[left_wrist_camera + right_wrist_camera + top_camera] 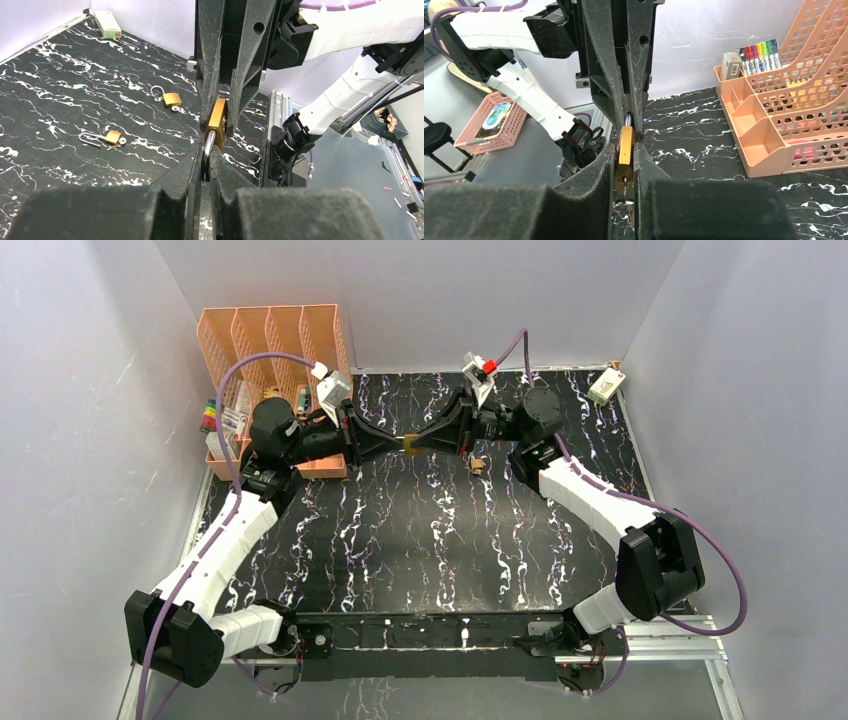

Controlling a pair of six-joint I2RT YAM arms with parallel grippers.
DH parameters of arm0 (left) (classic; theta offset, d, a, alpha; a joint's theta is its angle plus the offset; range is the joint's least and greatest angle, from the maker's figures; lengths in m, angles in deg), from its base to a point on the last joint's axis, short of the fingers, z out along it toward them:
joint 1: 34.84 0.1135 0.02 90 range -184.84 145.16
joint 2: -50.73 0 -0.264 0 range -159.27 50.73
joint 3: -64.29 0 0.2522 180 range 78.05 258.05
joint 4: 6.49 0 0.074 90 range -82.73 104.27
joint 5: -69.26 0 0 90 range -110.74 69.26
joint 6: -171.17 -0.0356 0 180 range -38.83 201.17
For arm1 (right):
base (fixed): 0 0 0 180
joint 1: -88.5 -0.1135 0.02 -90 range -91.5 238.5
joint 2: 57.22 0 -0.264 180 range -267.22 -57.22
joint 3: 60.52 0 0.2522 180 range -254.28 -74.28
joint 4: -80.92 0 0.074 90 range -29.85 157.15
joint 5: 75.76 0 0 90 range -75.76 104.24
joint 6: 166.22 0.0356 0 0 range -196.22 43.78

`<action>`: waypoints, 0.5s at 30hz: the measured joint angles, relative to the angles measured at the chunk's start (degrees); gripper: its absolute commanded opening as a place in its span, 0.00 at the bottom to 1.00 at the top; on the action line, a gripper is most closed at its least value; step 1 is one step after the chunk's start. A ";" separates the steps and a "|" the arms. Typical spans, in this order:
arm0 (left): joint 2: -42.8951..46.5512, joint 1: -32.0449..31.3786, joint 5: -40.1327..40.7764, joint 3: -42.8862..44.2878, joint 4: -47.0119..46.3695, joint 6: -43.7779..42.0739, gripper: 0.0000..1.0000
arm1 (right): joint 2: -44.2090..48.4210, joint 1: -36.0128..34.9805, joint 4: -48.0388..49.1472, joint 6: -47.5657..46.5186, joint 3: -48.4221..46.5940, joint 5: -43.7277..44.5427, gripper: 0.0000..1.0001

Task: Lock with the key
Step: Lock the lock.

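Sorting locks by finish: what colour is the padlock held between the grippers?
Gold, the padlock; clearest in the right wrist view.

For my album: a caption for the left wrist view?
Left claw pinches the shackle of a brass padlock, right claw clamps its body; two spare padlocks lie behind.

Three brass padlocks show in all: the held padlock (218,117), pinched between two tools, the left tool (209,152) and the right tool (625,150), plus two lying on the table (420,540) near the held padlock, the first loose padlock (171,99) and the second loose padlock (112,136). Left of the held padlock stands one orange rack (275,340) with four upright slots and a clutch of coloured markers (756,52) too tightly packed to count; far right of it lies one small white box (606,386).
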 measured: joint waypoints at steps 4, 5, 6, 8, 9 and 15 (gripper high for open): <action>-0.63 0.00 -0.09 0.22 -1.31 1.36 0.00 | 0.00 -0.39 0.20 -0.04 0.07 0.72 0.00; -1.29 0.11 -0.50 0.20 -2.84 2.60 0.00 | 0.00 -0.42 0.37 -0.07 0.09 1.11 0.00; -1.90 0.26 -0.98 0.20 -4.20 3.61 0.00 | -0.07 -0.42 0.63 -0.04 0.11 1.57 0.00; -3.37 0.44 -2.27 0.20 -7.02 5.60 0.00 | -0.52 -0.39 1.68 0.55 0.15 2.32 0.00; -3.72 0.72 -2.62 0.20 -7.65 6.14 0.00 | -0.90 -0.37 2.43 1.18 0.35 2.75 0.00; -0.83 0.31 0.00 0.07 -1.70 1.86 0.00 | 0.52 0.44 2.54 1.16 2.45 2.47 0.00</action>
